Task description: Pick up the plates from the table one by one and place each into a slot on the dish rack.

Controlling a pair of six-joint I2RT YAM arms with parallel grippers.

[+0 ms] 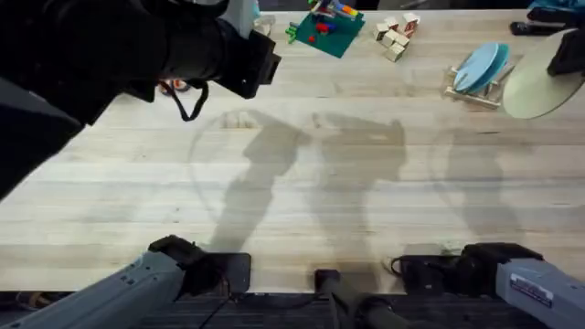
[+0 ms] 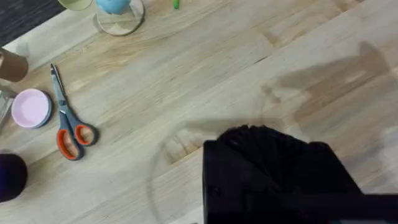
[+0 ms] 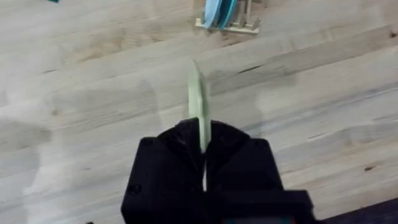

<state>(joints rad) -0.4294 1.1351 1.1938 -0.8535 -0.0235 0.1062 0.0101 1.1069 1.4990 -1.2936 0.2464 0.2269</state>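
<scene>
Meanwhile right hand (image 3: pixel 202 152) grips cream plate (image 3: pixel 198 102) edge-on near dish rack (image 3: pixel 229 23); left hand's state unclear.

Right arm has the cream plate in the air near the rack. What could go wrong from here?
1. The right gripper pinches the cream plate by its edge alone; a tilt or slip may drop it onto the table.
2. The blue plate already stands in the dish rack, which is small and light; a misaligned insertion could hit that plate or push the rack.
</scene>
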